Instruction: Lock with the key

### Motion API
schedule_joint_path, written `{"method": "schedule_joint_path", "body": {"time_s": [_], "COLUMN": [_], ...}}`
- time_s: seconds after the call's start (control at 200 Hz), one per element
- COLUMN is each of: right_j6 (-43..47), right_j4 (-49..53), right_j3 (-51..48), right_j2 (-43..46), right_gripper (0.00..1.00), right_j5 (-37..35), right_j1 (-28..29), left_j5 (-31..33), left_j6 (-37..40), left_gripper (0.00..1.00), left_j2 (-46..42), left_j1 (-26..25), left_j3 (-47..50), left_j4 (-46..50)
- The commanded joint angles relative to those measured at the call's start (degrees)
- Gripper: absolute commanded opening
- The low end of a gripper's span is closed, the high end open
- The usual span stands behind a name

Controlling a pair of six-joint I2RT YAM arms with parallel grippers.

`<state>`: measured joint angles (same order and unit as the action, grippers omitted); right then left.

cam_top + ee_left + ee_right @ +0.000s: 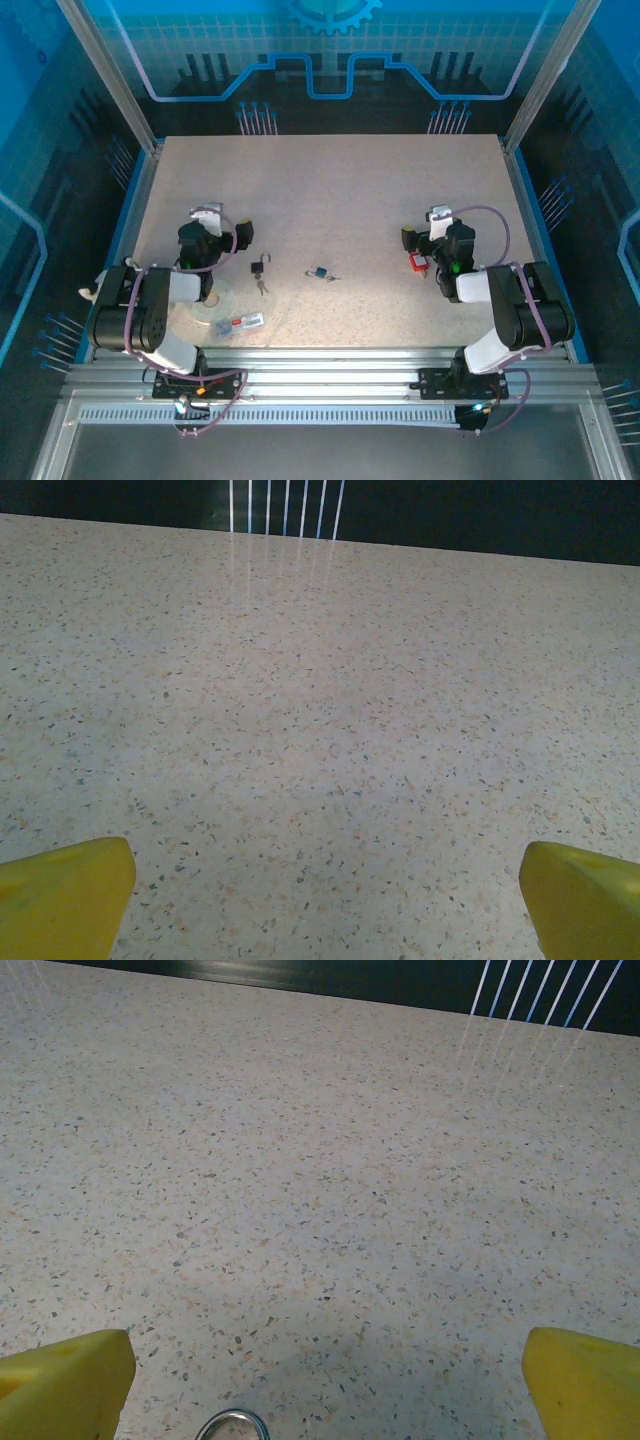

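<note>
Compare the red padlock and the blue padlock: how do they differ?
Colour: the red padlock is red-bodied, the blue padlock blue. Size: the blue padlock looks smaller than the red padlock. Place: the red padlock lies beside the right claw; the blue padlock lies mid-table, clear of it. Both rest on the table.

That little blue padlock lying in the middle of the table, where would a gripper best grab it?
Probably its blue body, from straight above: the blue padlock lies flat on the table, so only its side edges offer a pinch; stay clear of the key at its right.
</note>
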<state>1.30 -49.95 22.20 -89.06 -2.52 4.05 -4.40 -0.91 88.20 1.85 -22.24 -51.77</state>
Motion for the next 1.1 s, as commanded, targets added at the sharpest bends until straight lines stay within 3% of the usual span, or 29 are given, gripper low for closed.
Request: {"method": "schedule_joint_path", "body": {"time_s": [0.0, 1.091], "right_j6": [-0.46, -0.45], "right_j4": [-0.17, -0.23], "right_j3": [0.92, 0.91], "right_j2": [0.9, 0.91], "right_gripper": [1.0, 1.0], "right_j5": [0.6, 0.59], "right_j1": [-0.79, -0.74], "left_j5": [-1.44, 0.06], "left_j6": [1.18, 0.91], "left_gripper": [0.99, 0.99], "left_j2": [0.66, 0.65], "left_j1": [0.53, 0.53], "left_j3": [0.57, 0.49], "left_j4": [-1.67, -1.31]}}
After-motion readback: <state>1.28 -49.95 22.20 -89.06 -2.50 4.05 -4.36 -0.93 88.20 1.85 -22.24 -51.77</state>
